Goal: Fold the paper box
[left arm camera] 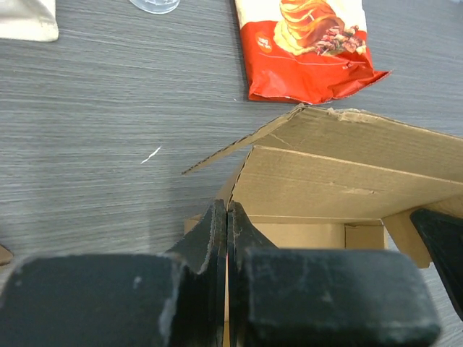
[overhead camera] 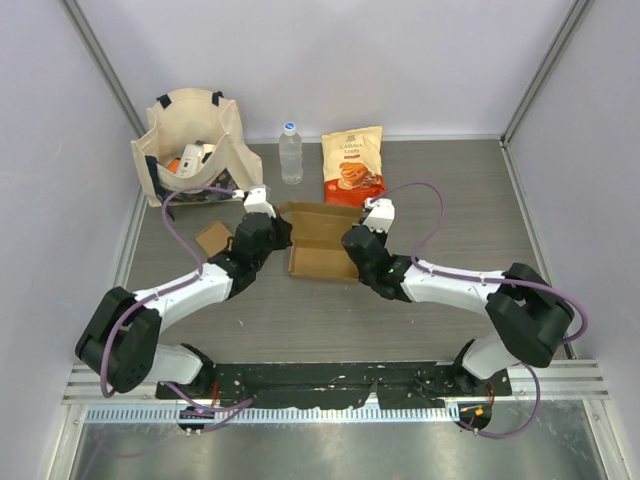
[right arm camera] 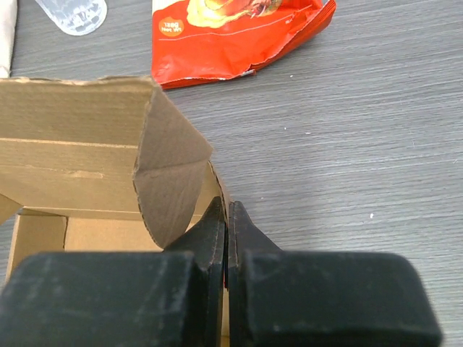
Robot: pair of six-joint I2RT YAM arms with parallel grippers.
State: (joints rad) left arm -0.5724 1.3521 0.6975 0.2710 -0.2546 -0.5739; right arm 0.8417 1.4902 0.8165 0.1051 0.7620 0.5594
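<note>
The paper box is a brown cardboard tray on the grey table, with its lid standing up along the far side. My left gripper is shut on the box's left wall; in the left wrist view the jaws pinch the cardboard edge, with the lid rising beyond. My right gripper is shut on the right wall. In the right wrist view its tips clamp the thin wall beside a bent side flap.
A cream tote bag with items stands at the back left. A water bottle and an orange snack bag lie behind the box. A small cardboard scrap lies left of my left arm.
</note>
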